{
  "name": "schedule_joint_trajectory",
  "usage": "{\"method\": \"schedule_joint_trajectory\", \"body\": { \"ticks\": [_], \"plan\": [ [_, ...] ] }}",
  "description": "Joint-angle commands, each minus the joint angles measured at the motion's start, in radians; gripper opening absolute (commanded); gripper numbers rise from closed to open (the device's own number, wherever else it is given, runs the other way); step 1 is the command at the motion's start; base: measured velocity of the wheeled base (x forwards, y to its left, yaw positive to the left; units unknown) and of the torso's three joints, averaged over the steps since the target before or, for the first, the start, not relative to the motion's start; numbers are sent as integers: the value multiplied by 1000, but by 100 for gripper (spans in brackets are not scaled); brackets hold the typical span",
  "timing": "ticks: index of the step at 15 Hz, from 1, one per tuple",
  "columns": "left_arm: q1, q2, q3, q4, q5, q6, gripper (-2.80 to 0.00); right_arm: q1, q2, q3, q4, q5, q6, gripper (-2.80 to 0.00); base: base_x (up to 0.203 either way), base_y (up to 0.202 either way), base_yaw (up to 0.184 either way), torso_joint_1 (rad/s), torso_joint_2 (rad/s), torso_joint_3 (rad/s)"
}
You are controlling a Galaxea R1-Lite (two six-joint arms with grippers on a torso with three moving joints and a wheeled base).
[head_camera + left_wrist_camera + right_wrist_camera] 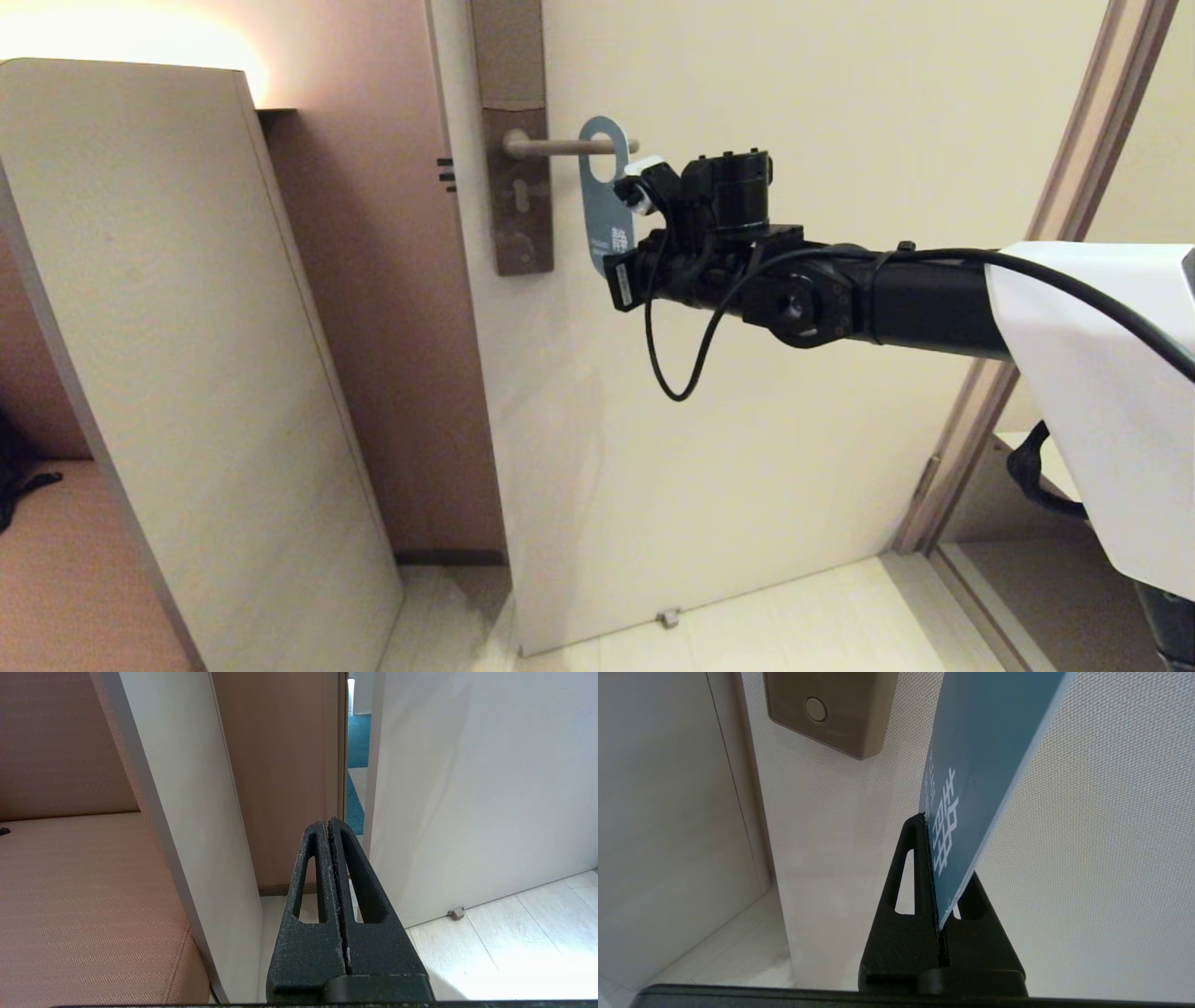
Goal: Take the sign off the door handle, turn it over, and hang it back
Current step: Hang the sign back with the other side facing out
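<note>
Blue-grey oblong card sign (603, 201) with white lettering hanging by its cut-out loop on the slim brushed-metal lever door handle (569, 146), on the pale door (794, 392). Right gripper (934, 858) clamped on sign's lower end, black fingers (909, 891) pinching the card; sign rising toward 12 o'clock out of the pinch, gripper at roughly 5 o'clock from the handle. Left gripper (331, 826) parked low, pressed closed on nothing, facing the beige upright panel (187, 812) and door gap.
</note>
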Motion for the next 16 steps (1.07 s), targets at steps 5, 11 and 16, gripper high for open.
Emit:
{"method": "schedule_joint_trajectory", "body": {
  "ticks": [5, 11, 16],
  "plan": [
    [0, 2, 0, 0, 0, 0, -280, 23, -8, 0, -1, -7, 6, -280, 0, 0, 0, 0, 0, 0],
    [0, 2, 0, 0, 0, 0, -280, 60, -10, 0, -2, -7, 0, -280, 0, 0, 0, 0, 0, 0],
    [0, 2, 0, 0, 0, 0, -280, 60, -10, 0, -2, -7, 0, -280, 0, 0, 0, 0, 0, 0]
  ]
}}
